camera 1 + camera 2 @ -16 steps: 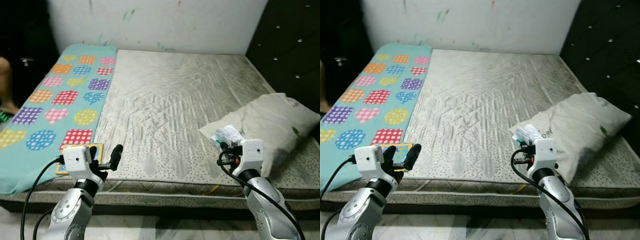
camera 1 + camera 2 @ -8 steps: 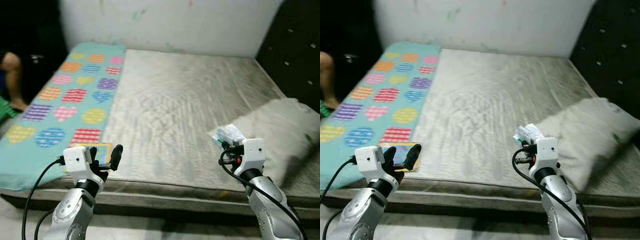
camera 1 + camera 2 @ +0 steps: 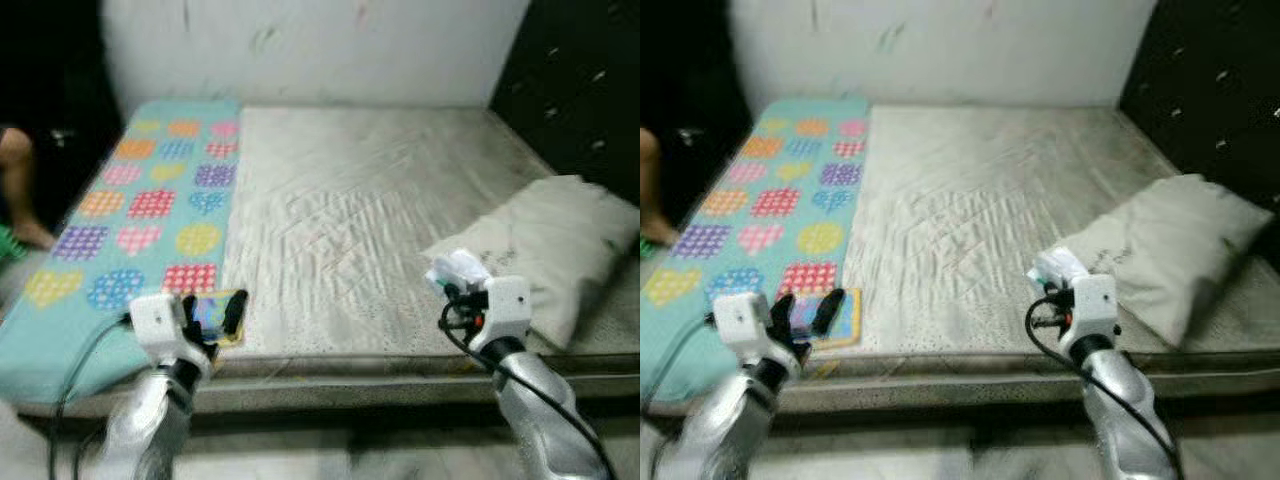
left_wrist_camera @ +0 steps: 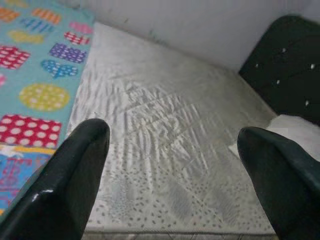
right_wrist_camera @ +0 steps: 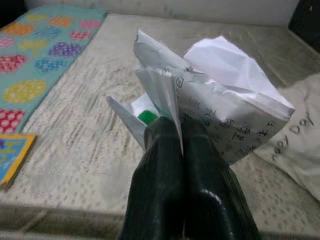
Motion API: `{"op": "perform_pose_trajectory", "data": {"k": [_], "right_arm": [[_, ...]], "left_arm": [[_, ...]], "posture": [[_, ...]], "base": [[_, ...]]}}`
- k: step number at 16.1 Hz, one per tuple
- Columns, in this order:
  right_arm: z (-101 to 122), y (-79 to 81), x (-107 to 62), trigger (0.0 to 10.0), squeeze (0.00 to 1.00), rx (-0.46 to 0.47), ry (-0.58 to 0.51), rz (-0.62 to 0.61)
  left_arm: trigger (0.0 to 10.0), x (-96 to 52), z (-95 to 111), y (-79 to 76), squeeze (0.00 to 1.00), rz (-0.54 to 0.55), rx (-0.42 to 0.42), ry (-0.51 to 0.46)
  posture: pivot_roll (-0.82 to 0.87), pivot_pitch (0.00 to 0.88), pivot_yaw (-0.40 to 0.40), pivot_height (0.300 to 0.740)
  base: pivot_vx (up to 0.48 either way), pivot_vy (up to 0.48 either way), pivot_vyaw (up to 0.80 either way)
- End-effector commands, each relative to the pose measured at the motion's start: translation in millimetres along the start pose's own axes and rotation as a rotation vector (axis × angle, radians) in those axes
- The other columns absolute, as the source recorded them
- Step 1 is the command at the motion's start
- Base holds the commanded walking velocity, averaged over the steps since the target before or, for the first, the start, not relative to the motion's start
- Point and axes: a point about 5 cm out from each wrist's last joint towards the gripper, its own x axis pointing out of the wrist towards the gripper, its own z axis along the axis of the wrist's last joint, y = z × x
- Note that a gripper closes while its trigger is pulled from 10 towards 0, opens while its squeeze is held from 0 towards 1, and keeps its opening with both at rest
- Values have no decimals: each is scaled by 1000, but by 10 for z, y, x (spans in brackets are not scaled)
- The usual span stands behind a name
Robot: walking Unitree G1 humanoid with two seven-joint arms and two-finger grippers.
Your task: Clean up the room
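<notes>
The small colourful book [image 3: 218, 315] lies flat at the near edge of the bed [image 3: 380, 230], on the corner of the patterned teal mat [image 3: 130, 220], directly ahead of the left claw [image 3: 210, 318] and well apart from the right one, so the left arm is the nearer. The left claw's fingers stand wide apart, holding nothing. The right claw [image 5: 175, 145] is pinched tight on a crumpled paper wad [image 5: 220, 110], held above the mattress beside the pillow [image 3: 545, 245]
</notes>
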Motion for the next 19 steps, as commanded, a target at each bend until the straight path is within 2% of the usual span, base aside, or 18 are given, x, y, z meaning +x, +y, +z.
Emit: {"op": "perform_pose_trajectory", "data": {"k": [1,11,15,19], "right_arm": [[56,35,26,10000,0,-5,-17,14],[84,67,50,10000,0,-11,-28,31],[88,89,67,10000,0,-14,-32,40],[62,70,53,10000,0,-15,-27,33]], "left_arm": [[10000,-22,19,33,0,5,-5,-11],[10000,-30,55,15,0,-5,7,-28],[10000,-17,34,21,0,4,28,-6],[10000,-5,26,43,0,19,41,2]], "posture": [[-57,30,-48,740],[-51,20,-52,740],[-50,18,-52,740],[-48,18,-48,740]], "base": [[0,0,0],[265,0,0],[292,0,0],[0,0,0]]}}
